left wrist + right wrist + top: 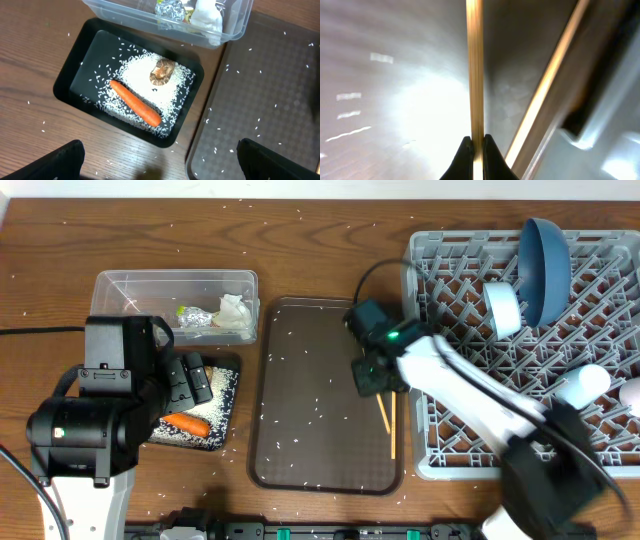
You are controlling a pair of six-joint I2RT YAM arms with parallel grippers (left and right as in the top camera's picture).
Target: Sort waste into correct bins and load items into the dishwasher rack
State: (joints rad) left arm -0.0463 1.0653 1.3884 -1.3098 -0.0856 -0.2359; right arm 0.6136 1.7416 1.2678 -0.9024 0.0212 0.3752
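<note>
The right gripper (475, 150) pinches one chopstick (475, 60) above the brown tray (300, 430); the left gripper (165, 162) hangs spread above the black tray (75, 75).

Carrot (135, 103) in shallow tray (80, 67), napkin (205, 16) in tub (234, 30) behind, chopsticks (392, 430) beside rack (440, 442)

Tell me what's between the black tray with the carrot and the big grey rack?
The brown serving tray, speckled with rice, with chopsticks at its right edge, fills that stretch. The overhead view shows it.
</note>
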